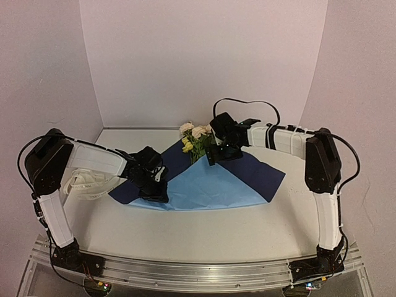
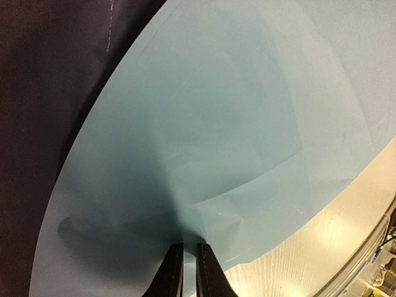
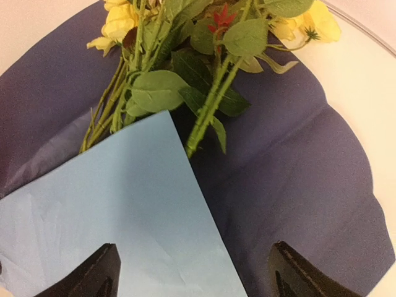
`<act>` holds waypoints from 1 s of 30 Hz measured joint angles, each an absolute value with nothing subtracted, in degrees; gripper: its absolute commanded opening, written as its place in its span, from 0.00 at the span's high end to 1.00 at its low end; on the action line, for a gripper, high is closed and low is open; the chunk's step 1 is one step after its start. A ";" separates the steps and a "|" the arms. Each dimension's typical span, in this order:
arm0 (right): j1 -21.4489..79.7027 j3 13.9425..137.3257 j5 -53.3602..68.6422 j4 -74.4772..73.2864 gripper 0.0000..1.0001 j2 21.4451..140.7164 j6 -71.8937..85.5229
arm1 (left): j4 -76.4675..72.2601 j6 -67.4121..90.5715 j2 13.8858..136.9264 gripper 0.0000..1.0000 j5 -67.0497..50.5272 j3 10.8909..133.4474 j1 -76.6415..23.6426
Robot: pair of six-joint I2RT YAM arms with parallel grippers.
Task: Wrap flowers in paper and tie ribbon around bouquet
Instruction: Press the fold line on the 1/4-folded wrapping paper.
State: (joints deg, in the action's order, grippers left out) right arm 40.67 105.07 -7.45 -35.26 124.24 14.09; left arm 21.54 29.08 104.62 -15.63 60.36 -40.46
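left tool [image 2: 184, 249]: you're pinching the paper [image 2: 216, 124] edge, jaws narrow
right tool [image 3: 193, 247]: wide over the paper, flowers [image 3: 154, 90] just ahead

- The paper [image 1: 210, 185] lay flat, navy face up, a light blue flap folded across it.
- The flowers [image 1: 195, 137], yellow and cream, lay at the paper's far edge, stems under the blue flap.
- The ribbon [image 1: 86, 184] lay heaped beside the paper's left corner.

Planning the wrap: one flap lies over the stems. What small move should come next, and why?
Probably the left gripper should lift the paper it pinches and draw it across the flowers; the right gripper is open above the first flap, so that fold looks finished.
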 measured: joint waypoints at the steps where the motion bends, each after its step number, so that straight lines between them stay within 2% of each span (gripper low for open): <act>1: 40.58 104.09 -7.64 -36.43 0.06 122.72 14.61 | 21.31 29.25 104.62 0.91 -15.40 59.91 -40.41; 6: 40.20 92.81 -6.62 -40.32 0.14 108.31 19.34 | 19.99 30.26 104.60 0.92 -15.31 58.22 -39.85; 11: 40.16 77.40 -3.29 -40.51 0.16 92.69 28.69 | 18.99 30.53 104.53 0.93 -15.52 57.77 -39.64; 15: 40.16 62.88 -2.53 -39.25 0.17 84.78 37.88 | 18.81 30.55 104.51 0.93 -15.79 57.69 -39.53; 22: 40.16 46.31 -2.03 -31.23 0.15 80.95 52.31 | 17.69 30.55 104.51 0.92 -16.32 57.30 -39.53; 30: 40.14 39.11 -5.36 -15.34 0.26 82.25 62.27 | 17.56 30.50 104.50 0.92 -16.36 57.28 -39.42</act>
